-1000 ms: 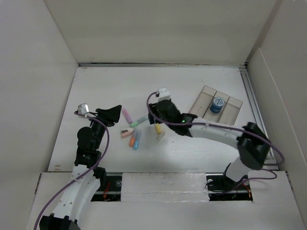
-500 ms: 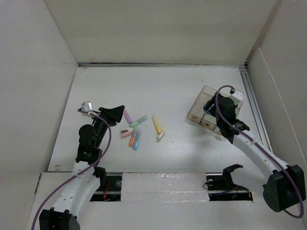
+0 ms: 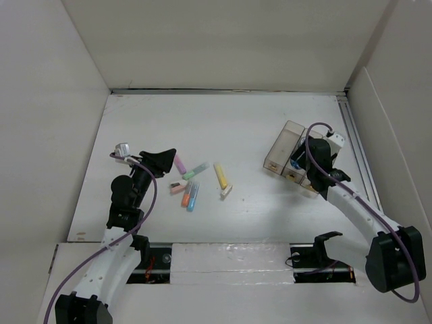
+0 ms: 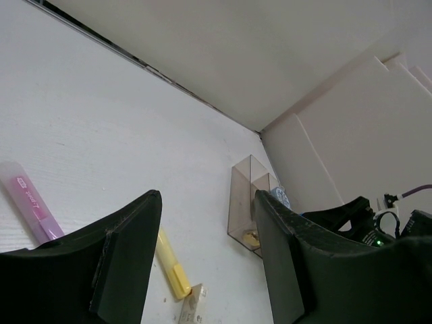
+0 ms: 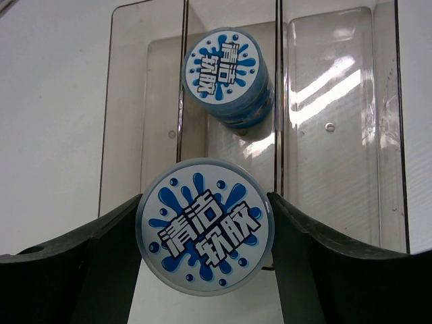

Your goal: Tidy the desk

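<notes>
White walls (image 3: 223, 40) box the desk (image 3: 236, 121). The right hand (image 5: 204, 226) has swung from the highlighters (image 3: 219, 174) to the three-o'clock tray (image 3: 283, 143), clenching a blue-labelled tub (image 5: 204, 229), likely to stow. The left hand (image 4: 206, 196) gapes empty.

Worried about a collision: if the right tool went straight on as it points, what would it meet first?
Probably the tray, around its middle compartment, short of the standing tub. The right tool is shut on a second tub; depth is unclear.
</notes>
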`<state>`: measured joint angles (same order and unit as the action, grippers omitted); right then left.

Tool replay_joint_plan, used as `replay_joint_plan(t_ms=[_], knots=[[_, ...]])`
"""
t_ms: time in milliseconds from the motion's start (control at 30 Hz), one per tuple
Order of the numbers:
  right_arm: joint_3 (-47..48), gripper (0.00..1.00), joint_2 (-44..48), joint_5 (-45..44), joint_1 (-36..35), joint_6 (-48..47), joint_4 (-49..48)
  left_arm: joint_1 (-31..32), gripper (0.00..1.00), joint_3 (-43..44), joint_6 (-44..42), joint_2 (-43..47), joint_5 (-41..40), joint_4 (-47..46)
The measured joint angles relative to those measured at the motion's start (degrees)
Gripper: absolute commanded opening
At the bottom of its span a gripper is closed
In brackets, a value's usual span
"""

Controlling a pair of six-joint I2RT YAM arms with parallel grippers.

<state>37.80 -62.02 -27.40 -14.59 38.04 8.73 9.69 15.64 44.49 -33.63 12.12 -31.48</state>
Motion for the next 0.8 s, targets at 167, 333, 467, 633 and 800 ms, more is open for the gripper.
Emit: replay_joint_plan(t_ms=[167, 333, 467, 633, 800], knots=[[0.00, 0.60, -3.19, 0.85, 0.37, 0.70, 0.33, 0.00, 0.53, 0.00, -0.02, 0.04, -0.04, 0.00], [0.09, 0.61, -5.53, 0.90, 0.68, 1.18, 1.40, 0.00, 0.53, 0.00, -0.02, 0.09, -0.11, 0.00], [0.55, 0.80, -5.84, 0.87, 0.68, 1.44, 2.38, 0.00, 0.53, 0.00, -0.02, 0.04, -0.11, 0.00], [1.97, 0.99, -5.97, 0.76, 0.66, 1.66, 2.40, 0.00, 0.53, 0.00, -0.02, 0.04, -0.09, 0.00], [3.32, 0.96, -5.62, -1.22, -1.29, 1.27, 2.43, 0.00, 0.53, 0.00, -0.02, 0.04, -0.09, 0.00]])
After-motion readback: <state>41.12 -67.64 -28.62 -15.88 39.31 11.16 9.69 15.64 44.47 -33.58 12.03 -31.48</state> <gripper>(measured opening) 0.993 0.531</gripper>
